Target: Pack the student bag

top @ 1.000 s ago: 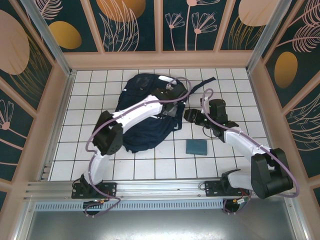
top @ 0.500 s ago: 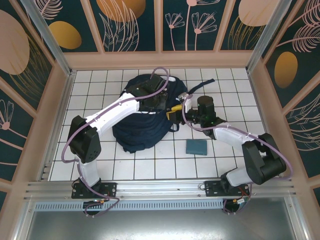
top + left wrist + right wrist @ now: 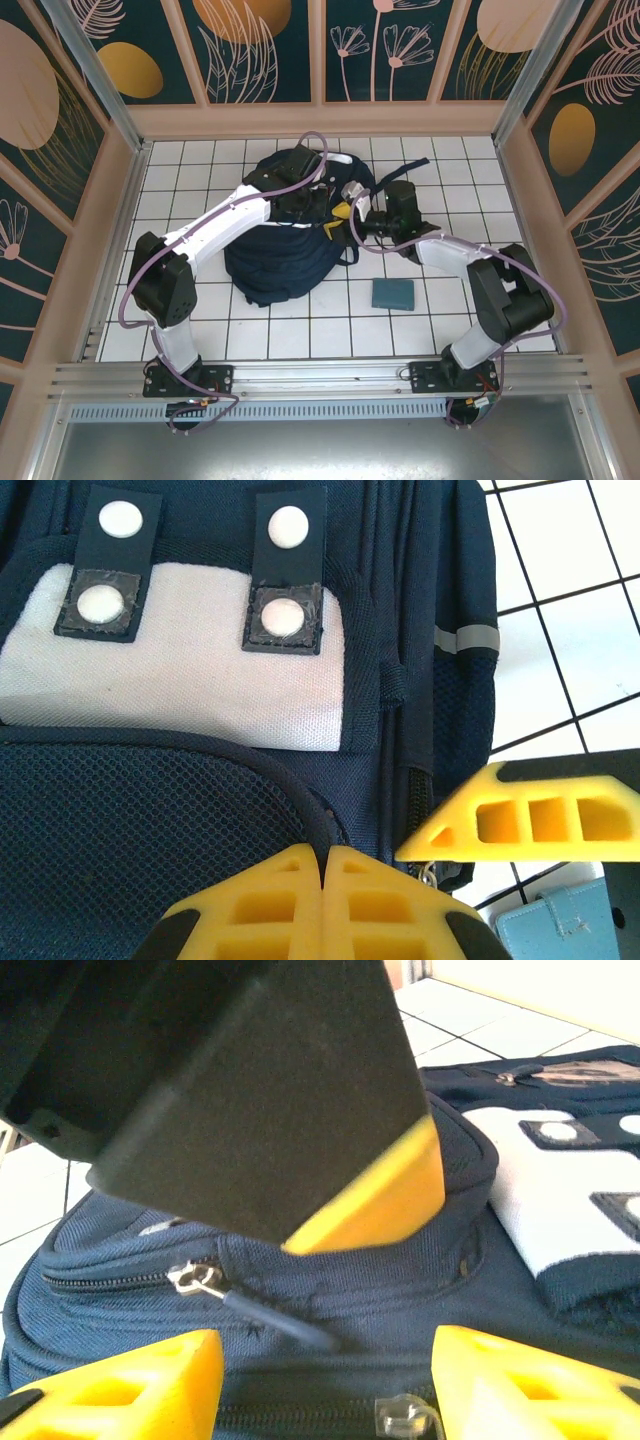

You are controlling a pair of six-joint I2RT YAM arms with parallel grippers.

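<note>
**Ana:** Top external view first: where does the student bag [image 3: 268, 258] lie?

**Ben:** On the white tiled table [image 3: 290, 330], left of centre and toward the far side. Both arms reach over the side nearest the right arm. A small teal case [image 3: 393, 293] lies on the tiles near that side, apart from the bag.

**Ana:** And the left gripper [image 3: 322, 865]?

**Ben:** Its yellow fingers are pressed together, with the tips against the bag's dark mesh just below the white patch [image 3: 180, 670]. I cannot tell whether any fabric is nipped between them.

**Ana:** The right gripper [image 3: 325, 1355]?

**Ben:** It is spread wide and holds nothing. Its wrist camera shows one finger at each side of the bag's zippered edge. A metal zipper pull [image 3: 193, 1280] lies just above the left-hand finger. The left gripper's yellow tip rests on the bag's top right ahead.
</note>
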